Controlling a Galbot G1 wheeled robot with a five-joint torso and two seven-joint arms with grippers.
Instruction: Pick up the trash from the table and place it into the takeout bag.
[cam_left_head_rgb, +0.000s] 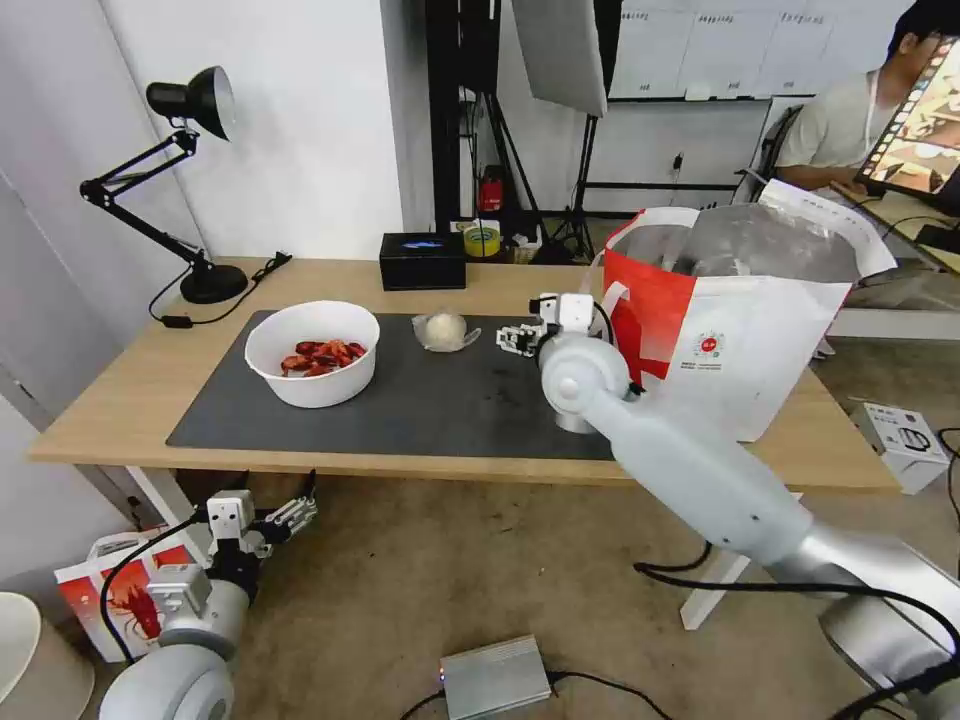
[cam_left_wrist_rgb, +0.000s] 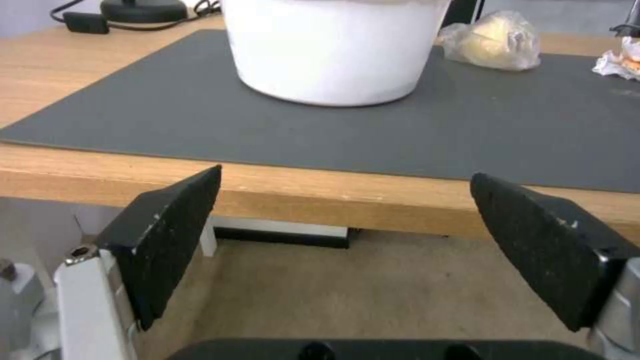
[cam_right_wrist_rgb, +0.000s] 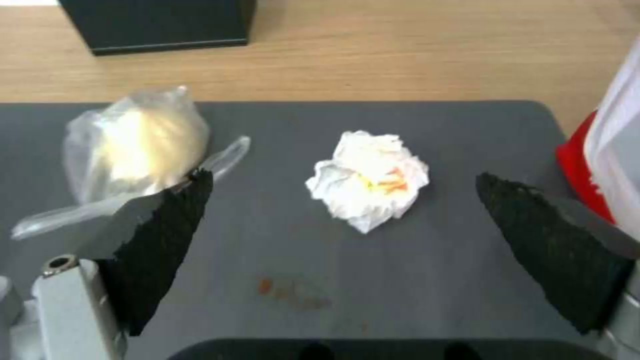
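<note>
On the table (cam_left_head_rgb: 120, 400), a dark grey mat (cam_left_head_rgb: 430, 410) carries the trash. A white bowl (cam_left_head_rgb: 312, 352) of red crayfish shells stands at its left, and a clear plastic wad (cam_left_head_rgb: 445, 330) lies near its far edge. My right gripper (cam_left_head_rgb: 520, 338) hovers open over the mat just right of the wad. In the right wrist view its gripper (cam_right_wrist_rgb: 343, 177) frames a crumpled white tissue (cam_right_wrist_rgb: 369, 180), with the wad (cam_right_wrist_rgb: 137, 142) off to one side. The takeout bag (cam_left_head_rgb: 740, 330) stands open at the table's right end. My left gripper (cam_left_head_rgb: 290, 515) waits open below the table's front edge, facing the bowl (cam_left_wrist_rgb: 333, 50).
A black tissue box (cam_left_head_rgb: 423, 260) and a desk lamp (cam_left_head_rgb: 190, 180) stand along the table's far side. On the floor at the left stands a small crayfish-print bag (cam_left_head_rgb: 100, 590); a grey box (cam_left_head_rgb: 495, 675) with cables lies in front. Tripods stand behind the table.
</note>
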